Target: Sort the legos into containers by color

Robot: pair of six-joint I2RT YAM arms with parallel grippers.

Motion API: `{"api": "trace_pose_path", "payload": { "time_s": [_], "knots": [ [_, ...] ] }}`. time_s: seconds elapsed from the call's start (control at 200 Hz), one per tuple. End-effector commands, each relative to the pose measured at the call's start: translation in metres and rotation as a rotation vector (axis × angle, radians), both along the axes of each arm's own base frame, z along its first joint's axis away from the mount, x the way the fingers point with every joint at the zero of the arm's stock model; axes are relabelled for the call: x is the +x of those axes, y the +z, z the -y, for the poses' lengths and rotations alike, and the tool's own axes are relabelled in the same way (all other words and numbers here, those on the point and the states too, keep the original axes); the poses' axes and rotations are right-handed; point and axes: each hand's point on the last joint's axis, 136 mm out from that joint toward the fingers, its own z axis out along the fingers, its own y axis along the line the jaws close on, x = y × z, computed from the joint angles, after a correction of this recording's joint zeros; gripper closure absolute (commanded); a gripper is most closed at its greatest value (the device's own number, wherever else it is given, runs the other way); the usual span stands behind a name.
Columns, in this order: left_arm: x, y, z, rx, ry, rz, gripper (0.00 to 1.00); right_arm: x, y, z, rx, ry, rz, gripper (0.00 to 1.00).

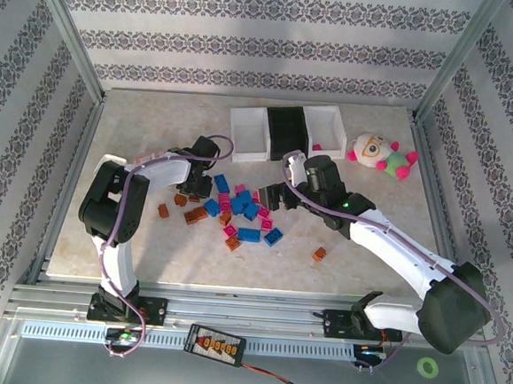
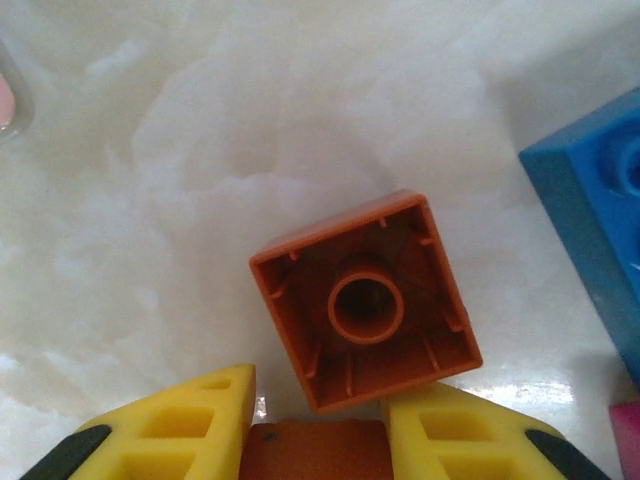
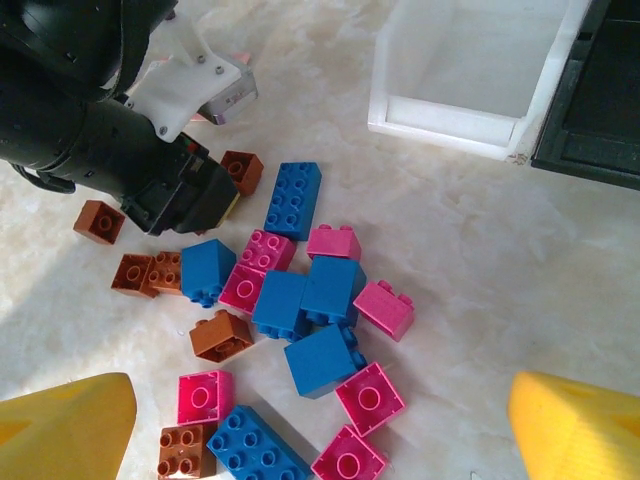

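Brown lego (image 2: 315, 450) clamped in left pincer (image 2: 318, 400); right pincer (image 3: 322, 400) spread wide.

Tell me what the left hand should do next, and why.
Probably lift straight up a little. The left hand looks closed on a brown brick between its yellow fingers, and an upturned orange brick lies right at the fingertips, so rising first should avoid dragging it before heading to the bins.

Left end effector (image 2: 318, 415) pinches an orange lego (image 2: 315, 452); right end effector (image 3: 320, 390) hangs wide open.
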Motion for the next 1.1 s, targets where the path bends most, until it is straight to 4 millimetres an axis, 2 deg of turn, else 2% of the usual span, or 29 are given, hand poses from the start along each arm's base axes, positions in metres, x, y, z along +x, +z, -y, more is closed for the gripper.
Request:
{"api": "trace_pose_path", "payload": {
  "time_s": [0.0, 0.275, 0.34, 0.435, 0.65, 0.744, 0.894, 1.094],
  "knots": [
    [-0.002, 0.021, -0.003, -0.014, 0.008, 0.001, 0.74, 0.0, 0.02, -0.003, 0.029, -0.01, 0.032, 0.05],
    [0.018, 0.079, 0.011, -0.086, 0.005, 0.144, 0.74, 0.008, 0.029, 0.002, 0.036, -0.052, 0.075, 0.04],
    [0.028, 0.092, 0.018, -0.119, 0.007, 0.19, 0.74, 0.009, 0.029, 0.004, 0.033, -0.066, 0.083, 0.04],
    [0.051, 0.113, 0.032, -0.181, 0.01, 0.285, 0.74, 0.01, 0.03, 0.009, 0.039, -0.088, 0.1, 0.04],
    [0.121, 0.161, 0.066, -0.295, -0.008, 0.501, 0.76, 0.011, 0.027, 0.021, 0.045, -0.127, 0.109, 0.04],
    [0.149, 0.171, 0.078, -0.313, -0.016, 0.56, 0.76, 0.012, 0.022, 0.028, 0.045, -0.148, 0.101, 0.04],
    [0.186, 0.175, 0.097, -0.323, -0.036, 0.603, 0.76, 0.014, 0.018, 0.036, 0.043, -0.177, 0.1, 0.04],
    [0.224, 0.157, 0.114, -0.301, -0.054, 0.58, 0.76, 0.015, 0.016, 0.046, 0.05, -0.218, 0.101, 0.04]
  ]
}}
